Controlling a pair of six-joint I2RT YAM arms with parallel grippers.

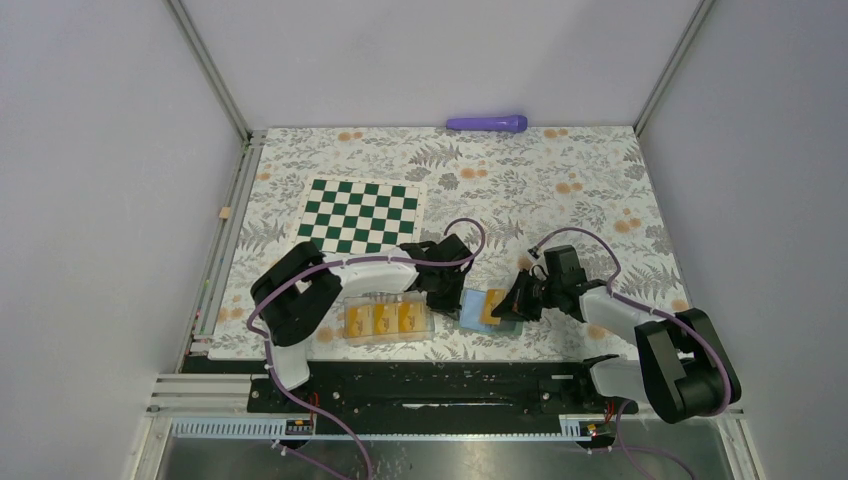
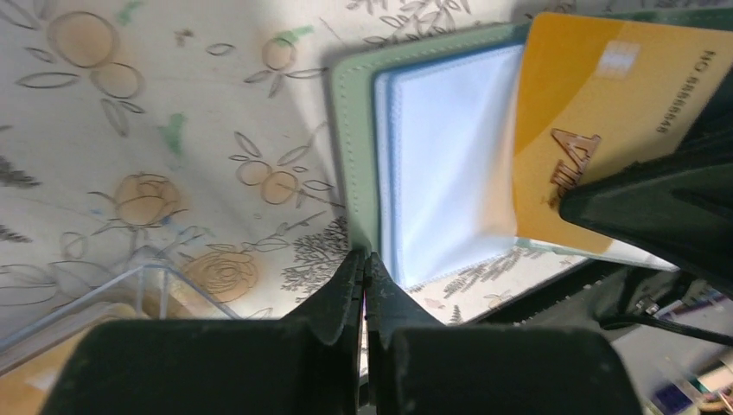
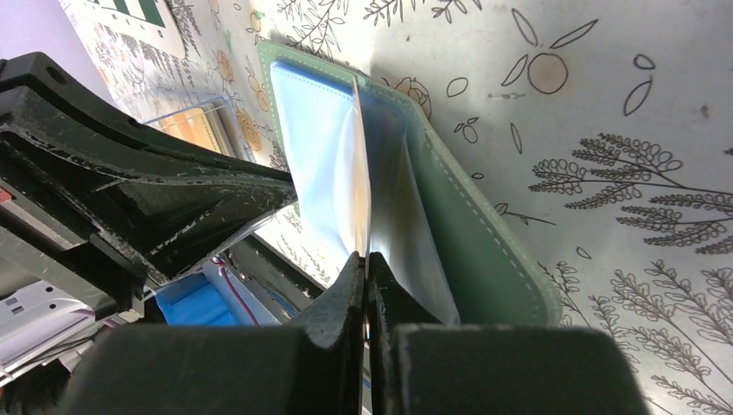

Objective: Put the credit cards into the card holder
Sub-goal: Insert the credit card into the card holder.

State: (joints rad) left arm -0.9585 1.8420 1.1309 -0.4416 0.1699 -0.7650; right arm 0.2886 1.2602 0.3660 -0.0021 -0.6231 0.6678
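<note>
The sage-green card holder [image 1: 474, 310] lies open near the table's front edge, its light blue inside [image 2: 449, 156] facing up. My left gripper [image 1: 450, 290] is shut, and its tips [image 2: 365, 259] rest at the holder's green left border with nothing seen between them. My right gripper [image 1: 512, 303] is shut on an orange-yellow credit card [image 1: 494, 306]. The card [image 2: 596, 121] hangs tilted over the holder's right half. In the right wrist view the card [image 3: 363, 199] is edge-on, running from the jaws [image 3: 365, 259] into the blue pocket of the holder [image 3: 488, 251].
A clear plastic box [image 1: 385, 318] holding more orange cards stands just left of the holder, beside the left arm. A green-and-white chessboard mat [image 1: 363, 214] lies further back on the left. A purple object [image 1: 487, 123] lies at the far edge. The black rail [image 1: 440, 385] borders the front.
</note>
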